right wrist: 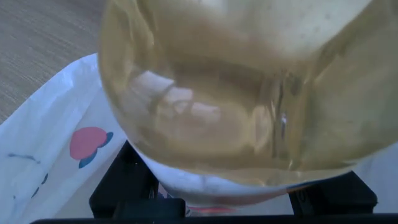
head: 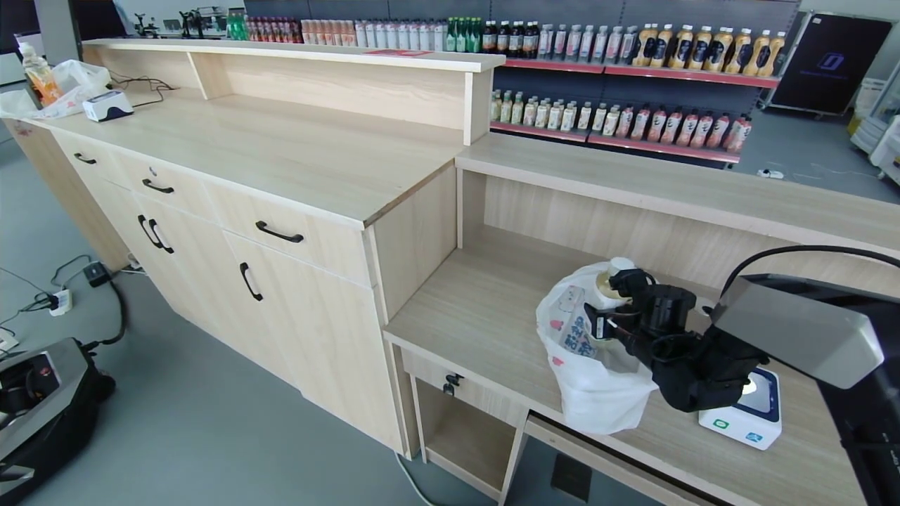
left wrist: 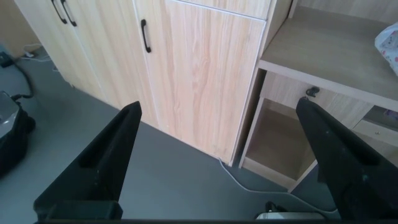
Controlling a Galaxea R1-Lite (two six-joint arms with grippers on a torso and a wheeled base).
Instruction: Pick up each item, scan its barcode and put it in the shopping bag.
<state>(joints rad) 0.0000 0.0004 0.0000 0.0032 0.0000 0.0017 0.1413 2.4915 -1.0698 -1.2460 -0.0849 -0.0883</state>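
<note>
My right gripper (head: 619,299) is shut on a clear bottle of yellowish drink (head: 610,277) with a white cap, held over the mouth of the white plastic shopping bag (head: 587,383) on the low counter. In the right wrist view the bottle (right wrist: 249,93) sits close up between the dark fingers (right wrist: 134,186), with the bag (right wrist: 56,143) below it. A white barcode scanner (head: 749,414) sits on the counter to the right of the bag. My left gripper (left wrist: 217,168) hangs open over the grey floor, in front of the cabinet doors, with nothing between its fingers.
The low wooden counter (head: 485,309) has a back wall and a taller cabinet block (head: 281,161) on its left. A second scanner (head: 107,105) and another bag (head: 70,84) lie far off on the tall counter. Shelves of bottles (head: 619,84) stand behind.
</note>
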